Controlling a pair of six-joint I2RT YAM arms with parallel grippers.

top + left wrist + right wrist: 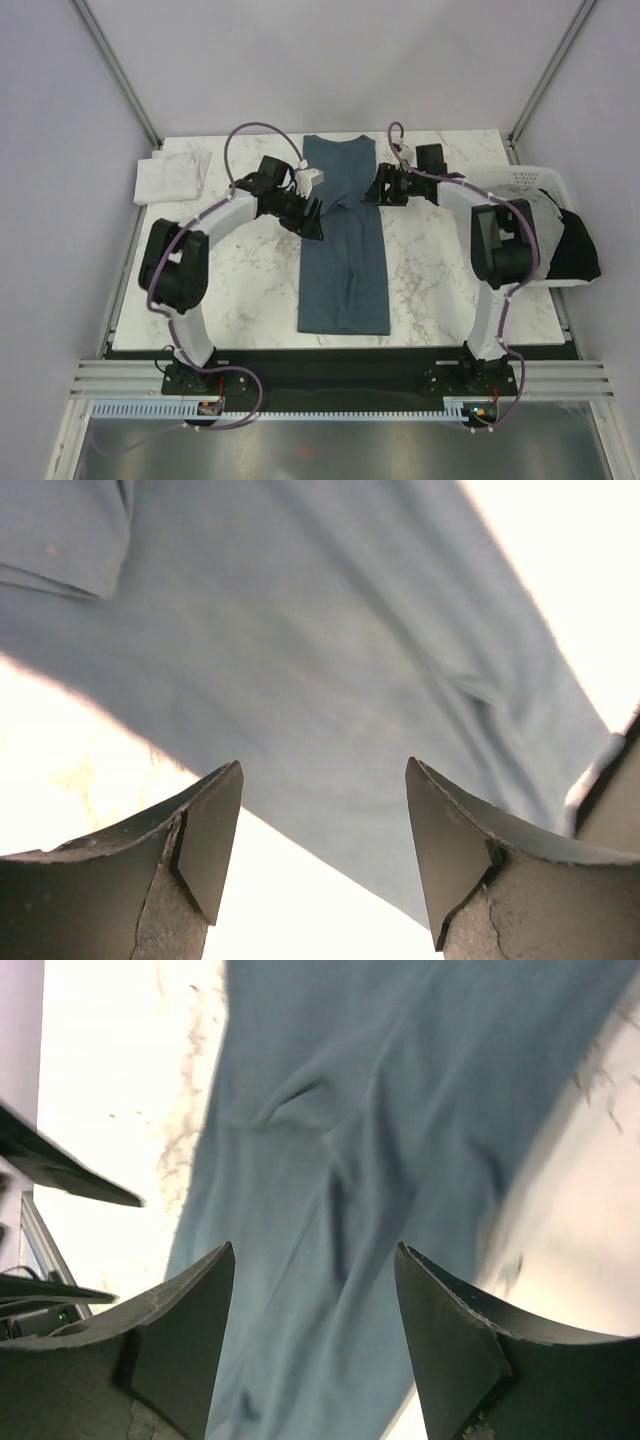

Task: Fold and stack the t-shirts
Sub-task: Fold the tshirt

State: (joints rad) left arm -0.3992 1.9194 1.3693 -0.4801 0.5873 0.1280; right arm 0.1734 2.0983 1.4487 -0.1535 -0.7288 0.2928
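Slate-blue t-shirt (343, 250) lies as a narrow strip down the marble worktop (250, 290), left claw (312, 222) and right claw (371, 191) flanking its upper half, both spread apart and empty (poised, I judge, for a crosswise fold).

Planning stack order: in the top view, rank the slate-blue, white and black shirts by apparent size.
1. slate-blue shirt, clearly largest.
2. white shirt and black shirt look alike; black one partly hidden, so unranked.
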